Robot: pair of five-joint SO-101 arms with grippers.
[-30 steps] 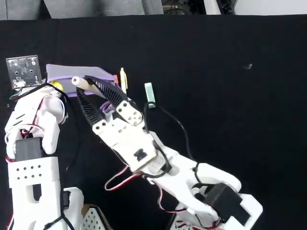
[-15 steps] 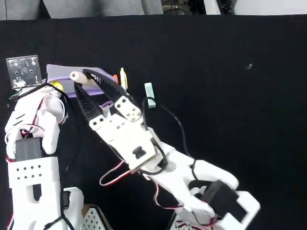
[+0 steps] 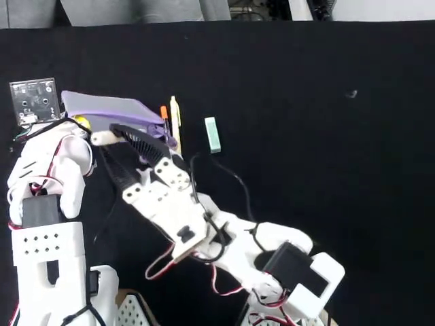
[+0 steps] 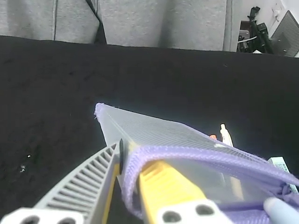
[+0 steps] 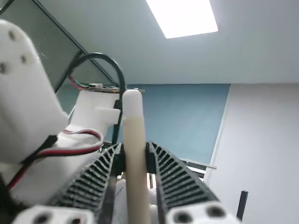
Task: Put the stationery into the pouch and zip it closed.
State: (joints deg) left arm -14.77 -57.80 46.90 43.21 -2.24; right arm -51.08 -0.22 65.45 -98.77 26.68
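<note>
Pouch (image 3: 109, 107): held up off the black table (image 3: 326, 136) by the left gripper; purple trim along one long edge, translucent ribbed side facing up in the left wrist view.

Left gripper (image 4: 128, 161): clamped on the pouch's purple edge at one end, yellow finger on one face and grey ribbed finger on the other; edge held well above the table where pinched.

Right gripper (image 3: 109, 138): closed around a cream pen (image 3: 100, 138), black ribbed fingers pressing it from both sides; sits just beside the pouch's purple edge, close to the left gripper.

Cream pen: held along the line of the fingers, rounded end sticking out beyond the fingertips; end right at the pouch's purple edge, whether inside the mouth cannot be told. Seen from the right wrist, upright between the two fingers with ceiling behind.

Orange pen (image 3: 164, 113): on the table, touching or just beside the pouch's short end away from the left gripper, outside the pouch.

Pale yellow pen (image 3: 175, 117): just beyond the orange pen, parallel to it, also outside the pouch.

Green eraser (image 3: 213, 134): on the table, farther from the pouch than both pens, apart from them.

Pouch zip: state not readable from these views.
</note>
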